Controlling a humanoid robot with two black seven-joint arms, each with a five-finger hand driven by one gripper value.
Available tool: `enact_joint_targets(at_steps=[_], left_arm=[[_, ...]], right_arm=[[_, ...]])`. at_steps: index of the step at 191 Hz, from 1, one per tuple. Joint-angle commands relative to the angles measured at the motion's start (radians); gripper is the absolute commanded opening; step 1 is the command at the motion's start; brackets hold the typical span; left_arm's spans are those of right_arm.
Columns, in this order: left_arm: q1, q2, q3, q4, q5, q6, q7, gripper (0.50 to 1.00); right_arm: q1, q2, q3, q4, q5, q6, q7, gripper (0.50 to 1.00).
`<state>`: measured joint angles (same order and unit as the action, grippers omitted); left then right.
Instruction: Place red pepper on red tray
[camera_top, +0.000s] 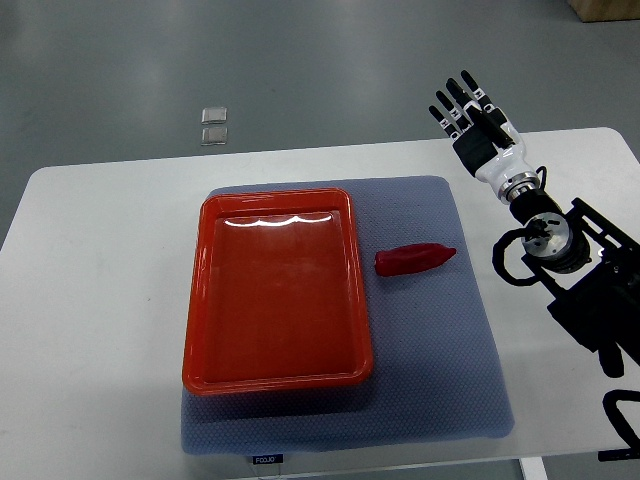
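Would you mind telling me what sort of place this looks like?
Probably a robotics lab or test room: a white table on a bare grey floor, with a grey mat under a red tray.

Red tray (276, 290) sits on grey mat (440, 350) on white bench (90, 300). Red pepper (413, 259) lies just right of tray, on mat. Right hand (472, 122) far right, fingers spread, holding nothing.
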<state>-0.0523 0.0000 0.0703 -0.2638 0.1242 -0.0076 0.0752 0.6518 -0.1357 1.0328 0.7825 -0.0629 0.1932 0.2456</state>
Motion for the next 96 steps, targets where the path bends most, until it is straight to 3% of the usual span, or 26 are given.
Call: enact_joint_targets(at_steps=[1,71,96], left_arm=[[-0.001,0.000,0.000,0.000,0.000,0.000,0.000,1.000],[-0.001,0.000,-0.001,-0.003,0.000,-0.003,-0.002,1.000],[0.000,0.000,-0.001,-0.002,0.000,-0.003,-0.002,1.000]], right_arm=[[-0.009,0.004,-0.002,0.000,-0.002,0.002,0.000,0.924],[-0.006,-0.008,-0.022,0.000,-0.020,0.008,-0.002,0.924],[0.011,-0.028,-0.072,0.001,-0.136,0.022,-0.009,0.924]])
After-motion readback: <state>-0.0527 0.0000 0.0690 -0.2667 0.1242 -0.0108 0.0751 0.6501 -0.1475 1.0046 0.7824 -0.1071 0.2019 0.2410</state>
